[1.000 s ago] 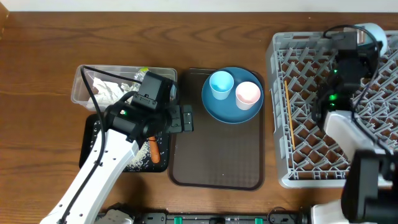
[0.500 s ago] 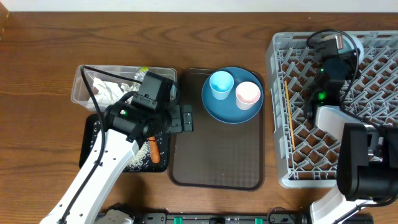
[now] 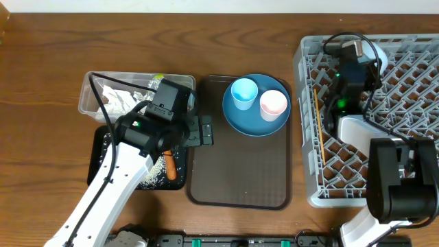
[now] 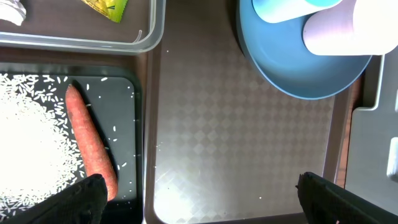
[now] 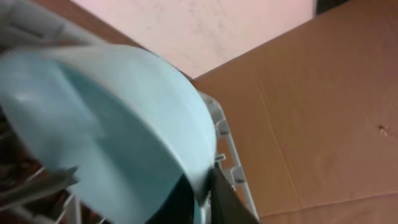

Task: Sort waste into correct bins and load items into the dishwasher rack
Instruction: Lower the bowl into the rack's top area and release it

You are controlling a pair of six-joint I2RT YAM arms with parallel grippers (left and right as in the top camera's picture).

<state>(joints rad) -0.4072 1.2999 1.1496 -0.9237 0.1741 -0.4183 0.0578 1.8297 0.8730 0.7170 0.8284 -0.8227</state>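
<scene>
The left gripper (image 4: pixel 199 205) hangs with its fingers spread wide over the left edge of the flat brown serving tray (image 4: pixel 242 143). Beside it, a small orange carrot (image 4: pixel 90 149) and loose white rice (image 4: pixel 31 143) lie in the shallow black rectangular tray (image 4: pixel 134 124). The right gripper (image 3: pixel 355 68) is over the large grey plastic dishwasher rack (image 3: pixel 411 137). There the whitish pale-blue bowl (image 5: pixel 112 137) stands tilted on edge, one dark finger at its rim. Whether that gripper clamps the bowl cannot be told.
</scene>
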